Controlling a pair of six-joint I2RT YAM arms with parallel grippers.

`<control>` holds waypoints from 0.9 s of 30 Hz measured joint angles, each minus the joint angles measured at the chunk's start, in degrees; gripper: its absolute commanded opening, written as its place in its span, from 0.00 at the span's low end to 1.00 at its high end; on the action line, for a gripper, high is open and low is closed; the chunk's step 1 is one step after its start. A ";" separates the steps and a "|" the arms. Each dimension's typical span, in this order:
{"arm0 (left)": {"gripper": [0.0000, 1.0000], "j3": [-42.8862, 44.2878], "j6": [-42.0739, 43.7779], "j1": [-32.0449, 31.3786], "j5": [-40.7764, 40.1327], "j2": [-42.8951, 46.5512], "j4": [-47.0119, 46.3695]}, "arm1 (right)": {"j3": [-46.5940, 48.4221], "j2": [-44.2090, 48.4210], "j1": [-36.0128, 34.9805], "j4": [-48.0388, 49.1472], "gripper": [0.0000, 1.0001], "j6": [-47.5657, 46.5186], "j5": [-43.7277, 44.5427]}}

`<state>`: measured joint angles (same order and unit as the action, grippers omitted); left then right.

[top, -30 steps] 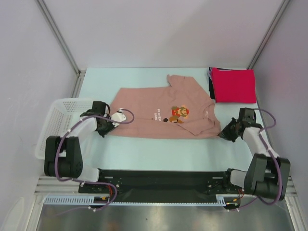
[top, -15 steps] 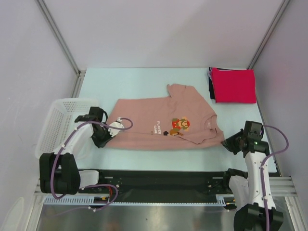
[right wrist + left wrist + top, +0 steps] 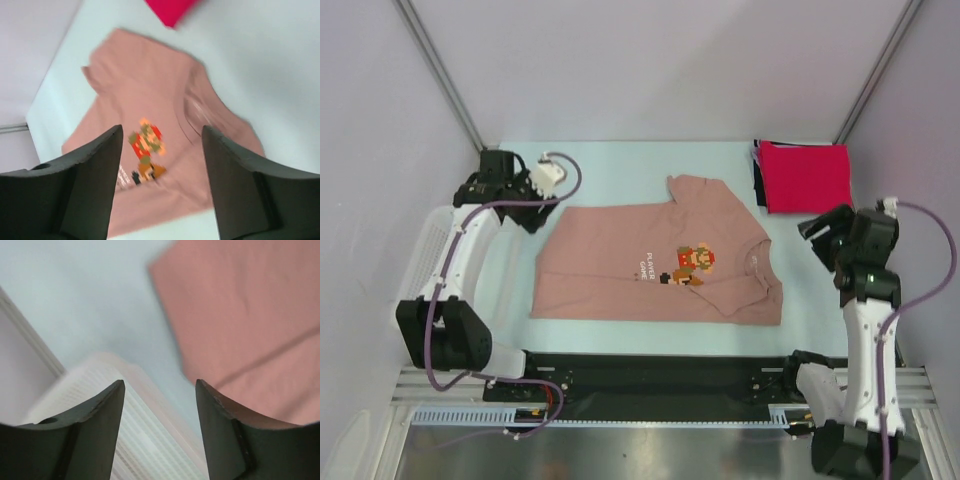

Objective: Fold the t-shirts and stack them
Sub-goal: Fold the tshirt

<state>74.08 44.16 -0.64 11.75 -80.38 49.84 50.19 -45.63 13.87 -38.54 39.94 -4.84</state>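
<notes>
The dusty-pink t-shirt (image 3: 650,265) lies flat in the middle of the table, print side up, with its pixel character (image 3: 692,262) showing. A folded bright red t-shirt (image 3: 807,177) rests on a black one (image 3: 758,178) at the far right. My left gripper (image 3: 525,208) hovers open beyond the pink shirt's far left corner, holding nothing. From the left wrist, the gripper (image 3: 160,385) frames the white basket, with the pink shirt (image 3: 240,315) to the right. My right gripper (image 3: 823,240) hangs open off the shirt's right edge. The right wrist view looks down past the gripper (image 3: 162,130) onto the pink shirt (image 3: 150,100).
A white lattice basket (image 3: 425,260) stands at the left table edge, its rim (image 3: 125,430) right under my left fingers. Grey side walls close in the table on both sides and at the back. The red shirt's corner (image 3: 172,10) shows at the top of the right wrist view.
Both grippers opened, let go of the pink shirt's left and right ends and lifted away: the left to the far left, the right up and rightwards. The shirt now lies still.
</notes>
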 measured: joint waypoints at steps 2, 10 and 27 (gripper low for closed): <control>0.56 4.70 -4.52 0.09 0.50 -4.15 -5.11 | 4.39 -7.32 -2.01 5.44 0.64 -2.84 -1.79; 0.59 19.91 -15.08 -0.04 2.10 -29.44 -10.71 | 35.36 -49.57 -16.11 11.06 0.63 -19.02 -3.56; 0.51 24.44 -16.06 -3.37 4.59 -44.30 -11.96 | 83.41 -100.54 -21.05 -1.03 0.59 -32.09 -3.80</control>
<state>98.52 28.10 -4.01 16.34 -124.68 37.89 133.60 -146.17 -7.18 -39.57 7.86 -8.64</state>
